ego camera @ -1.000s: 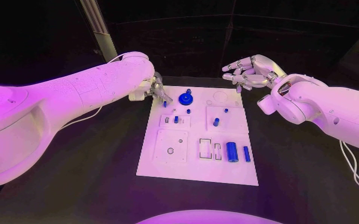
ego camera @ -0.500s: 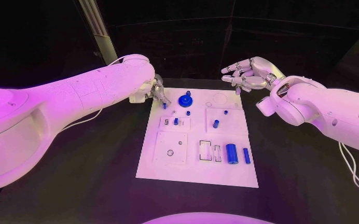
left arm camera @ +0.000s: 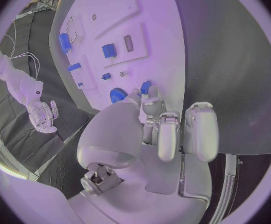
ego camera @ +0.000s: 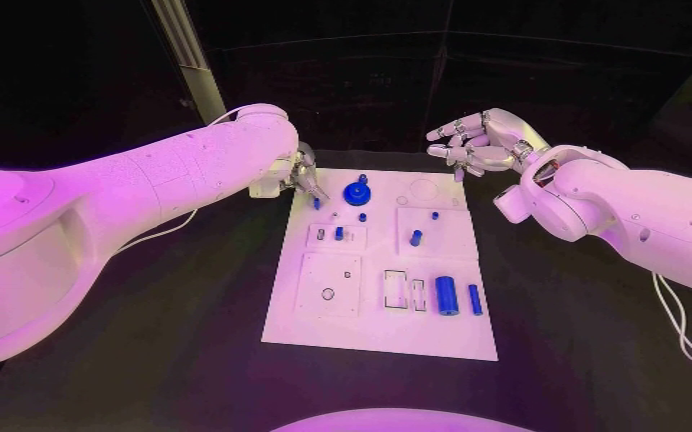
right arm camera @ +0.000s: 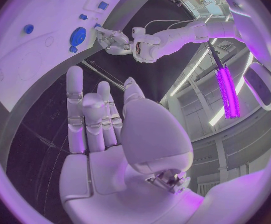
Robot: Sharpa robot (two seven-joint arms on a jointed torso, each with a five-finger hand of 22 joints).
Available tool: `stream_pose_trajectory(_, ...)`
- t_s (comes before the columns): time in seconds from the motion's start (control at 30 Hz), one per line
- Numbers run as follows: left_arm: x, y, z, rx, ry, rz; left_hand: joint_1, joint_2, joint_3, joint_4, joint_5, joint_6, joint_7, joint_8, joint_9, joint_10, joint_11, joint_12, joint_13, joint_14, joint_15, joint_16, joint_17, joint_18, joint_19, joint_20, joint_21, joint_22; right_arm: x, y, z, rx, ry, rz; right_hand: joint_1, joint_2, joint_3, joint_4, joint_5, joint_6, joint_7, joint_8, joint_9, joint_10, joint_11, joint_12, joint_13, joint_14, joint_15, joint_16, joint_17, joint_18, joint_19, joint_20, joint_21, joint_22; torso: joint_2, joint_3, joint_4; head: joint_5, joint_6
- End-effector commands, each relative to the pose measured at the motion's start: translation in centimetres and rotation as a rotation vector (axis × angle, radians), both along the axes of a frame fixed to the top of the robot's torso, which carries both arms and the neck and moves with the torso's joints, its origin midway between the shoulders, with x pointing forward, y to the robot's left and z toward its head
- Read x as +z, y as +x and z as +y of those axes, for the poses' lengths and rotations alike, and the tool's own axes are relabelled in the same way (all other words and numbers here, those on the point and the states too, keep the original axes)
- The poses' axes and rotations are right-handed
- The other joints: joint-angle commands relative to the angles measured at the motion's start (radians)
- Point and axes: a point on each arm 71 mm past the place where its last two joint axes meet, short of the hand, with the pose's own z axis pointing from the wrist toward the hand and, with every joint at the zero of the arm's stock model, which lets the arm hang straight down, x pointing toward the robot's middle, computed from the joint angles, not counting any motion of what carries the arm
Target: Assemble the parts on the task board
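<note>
1. Left hand (ego camera: 300,174) sits at the far-left corner of the task board (ego camera: 378,337). In the left wrist view its fingers (left arm camera: 151,106) are bunched by a small blue peg (left arm camera: 145,87) at their tips. I read that as getting ready to pinch the peg, which still stands on the board, probably so it can go straight into a hole.
2. Just beside that peg is the blue gear (ego camera: 358,191), already seated on the far part of the board. The hand is working right next to it, so I have little side room.
3. Mid-board: a few small blue pegs stand in the two raised white blocks (ego camera: 338,234). These look placed. I cannot tell which holes are still free.
4. Near-right part of the board: a blue cylinder (ego camera: 447,295) and a thinner blue bar (ego camera: 475,298) lie flat, beside open rectangular slots (ego camera: 395,287). My guess is these are still waiting.
5. Right hand (ego camera: 482,142) hovers off the far-right corner of the board, above the worktop (ego camera: 562,322), well apart from every part. Its fingers are apart and hold nothing. It looks parked to keep out of the left hand's way.
</note>
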Motion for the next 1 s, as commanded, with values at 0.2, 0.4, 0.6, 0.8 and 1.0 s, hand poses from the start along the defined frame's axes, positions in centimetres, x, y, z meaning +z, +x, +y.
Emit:
stream_pose_trajectory(0.2, 0.0, -0.1, -0.2, -0.035, -0.019, 0.013, 0.109, 0.017, 0.111, -0.095, 0.001, 0.006, -0.012, 0.005, -0.005, 0.006, -0.016, -0.002, 0.003, 0.104, -0.014, 0.003, 0.263, 0.004, 0.019, -0.014, 0.003, 0.043, 0.1, 0.0, 0.2, 0.012, 0.003, -0.004, 0.005, 0.006, -0.003, -0.003, 0.003, -0.005, -0.001, 0.005, 0.001, -0.007, 0.001, 0.004, -0.001, 0.003, 0.000, -0.006, 0.001, 0.014, 0.006, -0.002, -0.003, -0.001, 0.000, -0.0004, 0.0002, 0.000, -0.003)
stream_pose_trajectory(0.4, 0.1, -0.2, -0.1, -0.030, -0.039, -0.011, 0.094, -0.015, 0.225, -0.131, 0.001, 0.002, -0.007, 0.015, 0.000, 0.020, -0.011, -0.007, 0.002, 0.104, -0.009, 0.003, 0.263, 0.003, 0.020, -0.013, 0.004, 0.047, 0.1, 0.0, 0.2, 0.013, 0.003, -0.004, 0.006, 0.006, -0.003, -0.003, 0.005, -0.005, -0.001, 0.005, 0.001, -0.008, 0.001, 0.004, -0.001, 0.003, 0.000, -0.006, 0.001, 0.014, 0.006, -0.002, -0.004, -0.001, -0.001, -0.0006, 0.0008, 0.000, -0.004)
stream_pose_trajectory(0.6, 0.4, -0.4, 0.1, -0.023, -0.064, -0.051, 0.049, -0.058, 0.333, -0.155, 0.000, 0.002, -0.007, 0.028, 0.009, 0.034, -0.011, -0.004, 0.007, 0.104, -0.009, 0.003, 0.263, 0.002, 0.022, -0.012, 0.006, 0.053, 0.1, 0.0, 0.1, 0.011, 0.002, -0.005, 0.006, 0.006, -0.003, -0.003, 0.005, -0.005, -0.001, 0.005, 0.001, -0.008, 0.001, 0.004, -0.001, 0.003, 0.000, -0.006, 0.001, 0.014, 0.006, -0.002, -0.004, -0.001, -0.002, 0.0000, 0.0027, 0.001, -0.003)
stream_pose_trajectory(0.8, 0.8, -1.3, 0.3, -0.007, -0.117, -0.095, 0.024, -0.081, 0.391, -0.169, 0.001, 0.004, -0.008, 0.037, 0.014, 0.042, -0.013, -0.001, 0.011, 0.104, -0.010, 0.003, 0.263, 0.002, 0.024, -0.012, 0.008, 0.056, 0.1, 0.1, -0.1, 0.006, 0.001, -0.005, 0.006, 0.007, -0.003, -0.003, 0.007, -0.005, -0.001, 0.005, 0.001, -0.008, 0.001, 0.004, -0.002, 0.003, 0.000, -0.007, 0.001, 0.014, 0.007, -0.002, -0.004, -0.002, -0.004, -0.0008, 0.0075, 0.002, -0.002)
stream_pose_trajectory(1.0, 1.3, -2.5, 0.7, 0.011, -0.174, -0.163, 0.002, -0.101, 0.437, -0.180, 0.000, 0.008, -0.010, 0.046, 0.019, 0.056, -0.015, 0.008, 0.023, 0.104, -0.012, 0.003, 0.263, 0.000, 0.029, -0.014, 0.014, 0.066, 0.1, 0.1, -0.4, 0.001, -0.001, -0.006, 0.006, 0.007, -0.003, -0.003, 0.007, -0.005, -0.001, 0.005, 0.001, -0.008, 0.001, 0.004, -0.002, 0.003, 0.000, -0.007, 0.001, 0.014, 0.007, -0.002, -0.004, -0.002, -0.009, -0.0007, 0.0148, -0.001, -0.003)
